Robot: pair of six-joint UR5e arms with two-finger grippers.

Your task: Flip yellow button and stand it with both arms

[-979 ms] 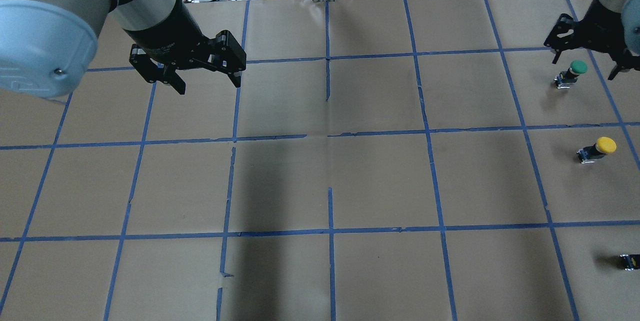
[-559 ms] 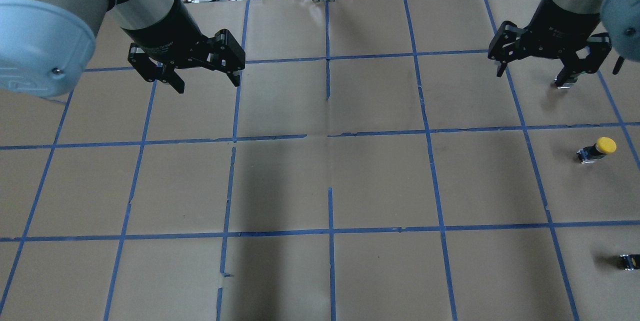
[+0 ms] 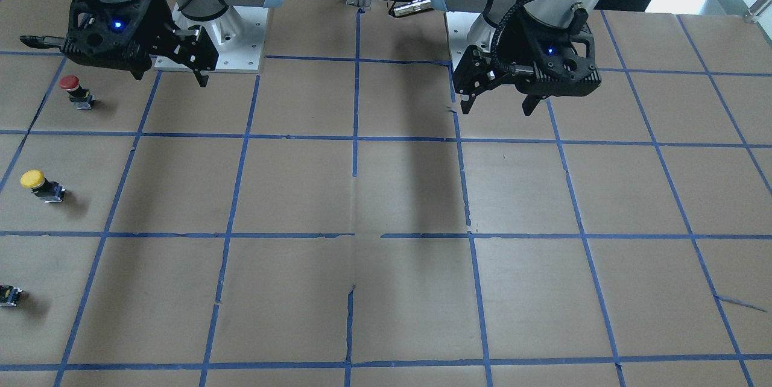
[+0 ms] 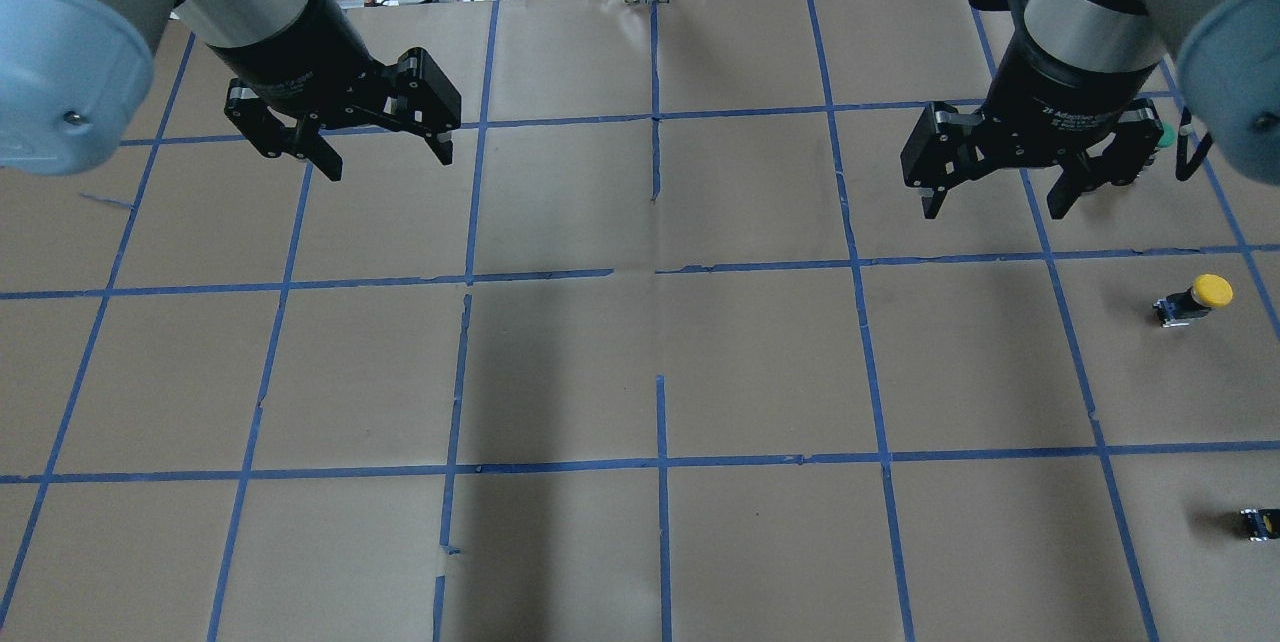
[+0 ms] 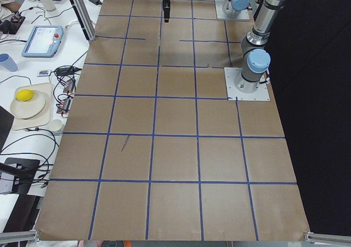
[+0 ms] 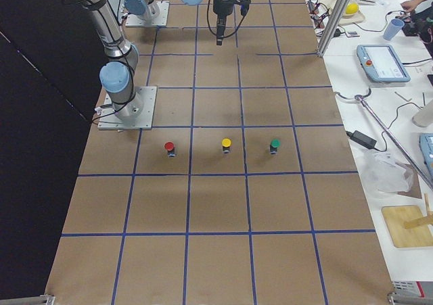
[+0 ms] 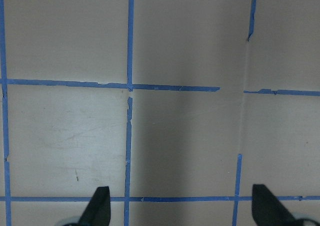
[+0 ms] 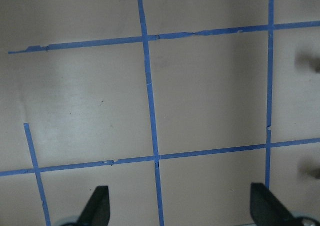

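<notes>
Worktop [image 4: 640, 362]: brown paper ruled into squares by blue tape [image 4: 660, 463]. On my right side, red button [image 3: 69, 82] and green button [image 6: 275, 145] stand cap uppermost in 2 separate squares, 1 square between them. White side bench [image 5: 27, 66] along the worktop's far edge, opposite me: grey-blue tablet [image 5: 43, 40], blue cup [image 5: 4, 62], plate [image 5: 30, 109] bearing 1 yellow object [image 5: 24, 95], loose cables [image 5: 63, 70], black power adapter [image 6: 357, 140].

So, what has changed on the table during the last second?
The right gripper moved inward toward the middle, leaving the green button at its outer side; it is open and empty. The left gripper shifted slightly outward, also open. The yellow button and the small dark block stayed in place, untouched.
</notes>
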